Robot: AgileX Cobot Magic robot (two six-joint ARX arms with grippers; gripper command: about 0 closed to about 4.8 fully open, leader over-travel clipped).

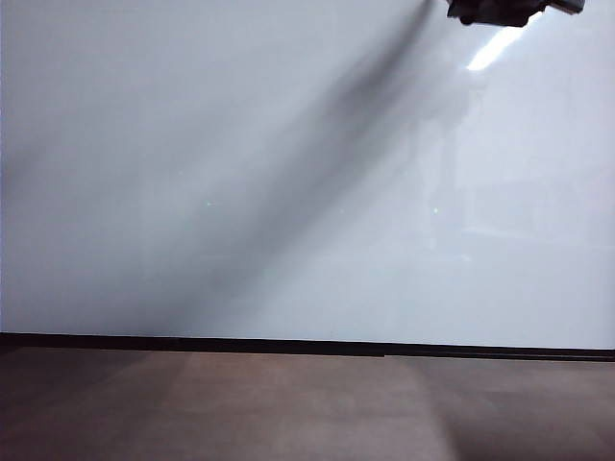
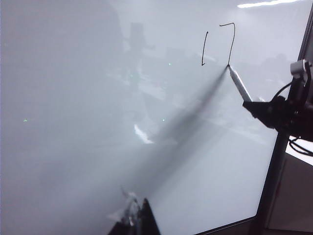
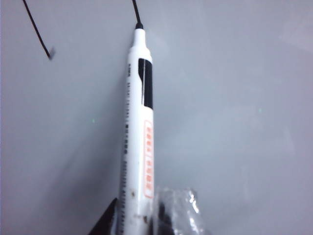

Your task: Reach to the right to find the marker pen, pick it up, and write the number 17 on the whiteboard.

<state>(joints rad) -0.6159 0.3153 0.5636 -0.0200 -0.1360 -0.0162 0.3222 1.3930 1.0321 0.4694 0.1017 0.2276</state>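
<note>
**Marker's on the board, 7 almost finished**

Right up against the right wrist camera is the marker pen (image 3: 137,132), white barrel with a black band and orange print, pinched low down by the right gripper (image 3: 146,215), whose jaws are closed on the barrel. One finger looks wrapped in clear tape or plastic. The black tip touches the whiteboard (image 3: 234,122) right at the end of a drawn line, upper middle of that frame.

From the left wrist view you get the bigger picture: in the upper right of the frame there's a short stroke for the 1 (image 2: 204,48) and next to it a 7 (image 2: 230,41) with its top bar and downstroke, and the marker pen (image 2: 239,83) tip sits at the bottom of that downstroke. The right gripper (image 2: 261,108) comes in from the right edge. The left gripper (image 2: 137,219) is at the bottom of that frame, well away from the writing; I honestly can't tell if it's open or shut, only a sliver shows.

Exterior view mostly shows blank whiteboard (image 1: 240,192) with its black strip at the bottom, plus a dark bit of arm in the top right corner.

My take on doing this step well: keep light, even pressure and finish the downstroke straight, then lift the tip cleanly off so there's no tail smear. Grip looks low on the barrel, so the tip could wobble.

Containers: none in any view, so nothing to report there.
</note>
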